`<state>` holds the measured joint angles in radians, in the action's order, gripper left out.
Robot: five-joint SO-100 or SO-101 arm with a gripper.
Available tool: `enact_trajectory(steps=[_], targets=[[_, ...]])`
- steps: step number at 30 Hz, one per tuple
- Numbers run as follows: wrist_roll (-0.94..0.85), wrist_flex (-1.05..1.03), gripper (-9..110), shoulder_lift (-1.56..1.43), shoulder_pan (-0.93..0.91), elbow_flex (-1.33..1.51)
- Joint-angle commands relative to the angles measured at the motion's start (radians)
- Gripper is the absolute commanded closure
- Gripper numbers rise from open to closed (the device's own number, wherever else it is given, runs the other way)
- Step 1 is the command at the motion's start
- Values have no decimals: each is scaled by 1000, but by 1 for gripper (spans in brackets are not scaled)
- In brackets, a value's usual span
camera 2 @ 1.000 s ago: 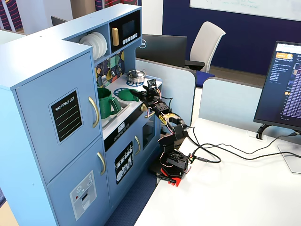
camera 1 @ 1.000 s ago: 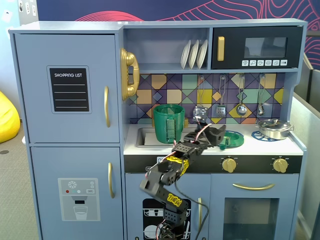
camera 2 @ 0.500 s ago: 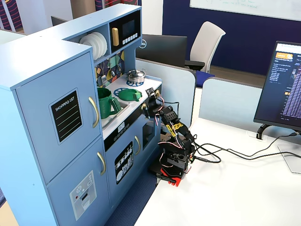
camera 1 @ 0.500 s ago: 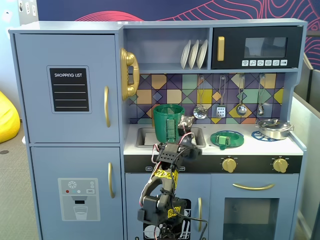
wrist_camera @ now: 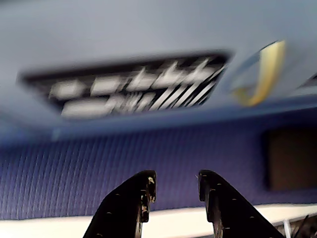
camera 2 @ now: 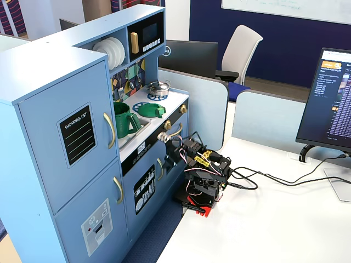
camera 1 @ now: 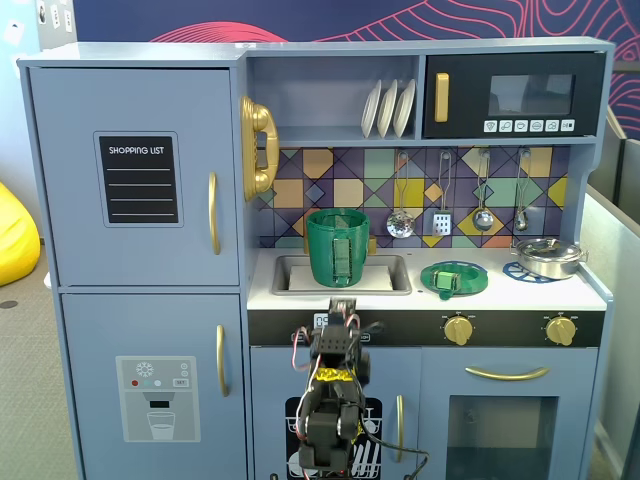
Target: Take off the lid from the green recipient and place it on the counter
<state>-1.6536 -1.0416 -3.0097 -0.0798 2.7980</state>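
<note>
The green recipient [camera 1: 338, 247] stands upright in the recessed sink with its top open; it also shows in the other fixed view [camera 2: 125, 119]. The lid [camera 1: 453, 278] lies flat on the white counter [camera 1: 590, 290], over a burner ring to the right of the sink, and shows there in the other fixed view too [camera 2: 151, 110]. My arm [camera 1: 335, 390] is folded low in front of the kitchen's lower doors, its top up at about the counter's front edge. In the wrist view my gripper [wrist_camera: 176, 181] is open and empty, facing the blurred lower door.
A small steel pan [camera 1: 548, 257] sits on the right burner. Utensils hang on the back wall and plates stand on the shelf above. The arm's base [camera 2: 200, 189] sits on a white table with cables; a monitor [camera 2: 334, 98] stands at the right.
</note>
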Motion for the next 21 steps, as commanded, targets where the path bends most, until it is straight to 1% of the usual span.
enact_trajectory(steps=[1,4,9,13,16,21], targets=[[40,54,101,-98,43,107],[51,61,101,-167,48,184],[103,11,101,-167,74,198],[91,-146,101,-167,77,199],[32,-308,101,-167,77,199],[64,-436,100,-167,69,199]])
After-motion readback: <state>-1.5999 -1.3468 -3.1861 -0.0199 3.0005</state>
